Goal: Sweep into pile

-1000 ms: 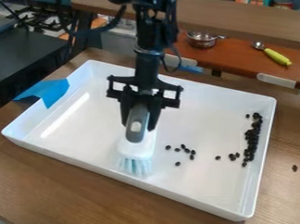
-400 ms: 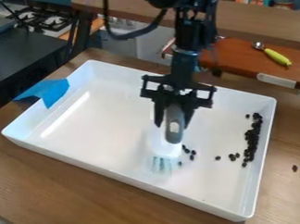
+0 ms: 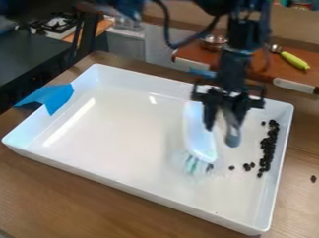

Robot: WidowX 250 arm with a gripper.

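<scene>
In the tray, most beans lie right of the brush.

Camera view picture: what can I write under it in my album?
A gripper holds a brush near dark beans in a white tray.

Brush bristles blurred; nearby bean perhaps part-hidden; arm cut off above

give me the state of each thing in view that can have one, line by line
gripper, shut on the brush
scrub brush, held, bristles down
tray, upright, beans inside
black beans, mostly bunched along one wall, few loose
stray bean, outside the tray
blue tape, over the rim
</scene>
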